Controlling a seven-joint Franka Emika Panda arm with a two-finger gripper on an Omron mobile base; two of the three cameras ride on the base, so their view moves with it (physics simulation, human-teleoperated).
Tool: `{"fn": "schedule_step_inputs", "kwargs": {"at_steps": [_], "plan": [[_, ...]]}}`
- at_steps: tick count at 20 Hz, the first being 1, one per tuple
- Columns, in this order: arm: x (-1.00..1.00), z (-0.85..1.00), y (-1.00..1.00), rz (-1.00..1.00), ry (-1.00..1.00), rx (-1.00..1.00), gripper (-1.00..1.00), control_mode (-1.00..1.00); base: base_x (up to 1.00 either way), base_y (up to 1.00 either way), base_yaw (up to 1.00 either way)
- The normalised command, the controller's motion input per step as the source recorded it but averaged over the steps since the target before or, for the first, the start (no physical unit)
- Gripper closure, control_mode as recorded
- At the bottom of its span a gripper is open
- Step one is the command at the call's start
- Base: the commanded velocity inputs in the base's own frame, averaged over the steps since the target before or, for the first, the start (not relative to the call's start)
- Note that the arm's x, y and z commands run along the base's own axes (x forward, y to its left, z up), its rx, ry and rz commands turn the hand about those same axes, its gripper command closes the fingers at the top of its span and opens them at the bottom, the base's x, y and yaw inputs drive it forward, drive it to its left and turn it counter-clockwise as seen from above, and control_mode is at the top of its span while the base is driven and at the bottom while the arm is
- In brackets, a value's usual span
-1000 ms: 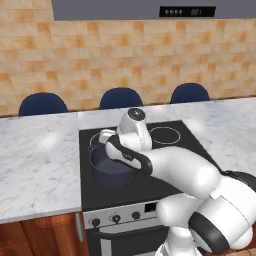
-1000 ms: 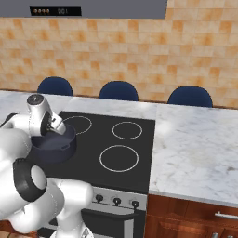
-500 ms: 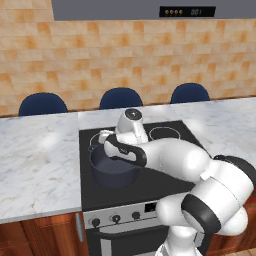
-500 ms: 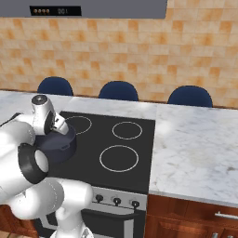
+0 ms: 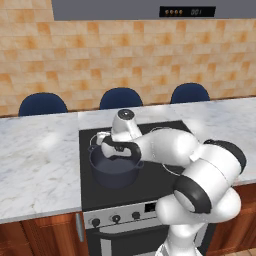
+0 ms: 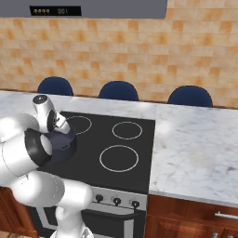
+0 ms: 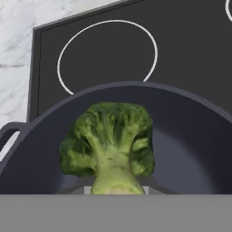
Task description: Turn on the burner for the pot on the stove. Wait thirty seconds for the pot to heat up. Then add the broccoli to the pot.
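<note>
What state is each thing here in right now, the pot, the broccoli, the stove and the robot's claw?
pot: upright on the front-left burner, no lid.
broccoli: held over the pot's opening, stalk at the gripper.
gripper: shut on the broccoli.
stove: rings dark, none glowing.

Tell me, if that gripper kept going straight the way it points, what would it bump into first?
Most likely the inside of the pot: the gripper, shut on the broccoli, points down into it. Depth is hard to judge.
</note>
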Motion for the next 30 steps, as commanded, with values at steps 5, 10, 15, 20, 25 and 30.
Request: {"fn": "schedule_step_inputs", "kwargs": {"at_steps": [5, 10, 15, 20, 25, 30], "plan": [[0.20, -0.10, 0.20, 0.00, 0.00, -0.02, 1.00, -1.00, 0.00, 0.00, 0.00], [0.20, -0.16, 0.17, 0.00, 0.00, -0.01, -1.00, -1.00, 0.00, 0.00, 0.00], [0.03, -0.04, 0.02, 0.00, 0.00, 0.00, -1.00, -1.00, 0.00, 0.00, 0.00], [0.00, 0.02, 0.00, 0.00, 0.00, 0.00, -1.00, -1.00, 0.00, 0.00, 0.00], [0.00, 0.32, 0.00, 0.00, 0.00, 0.00, -1.00, -1.00, 0.00, 0.00, 0.00], [0.00, 0.35, 0.00, 0.00, 0.00, 0.00, -1.00, -1.00, 0.00, 0.00, 0.00]]}}
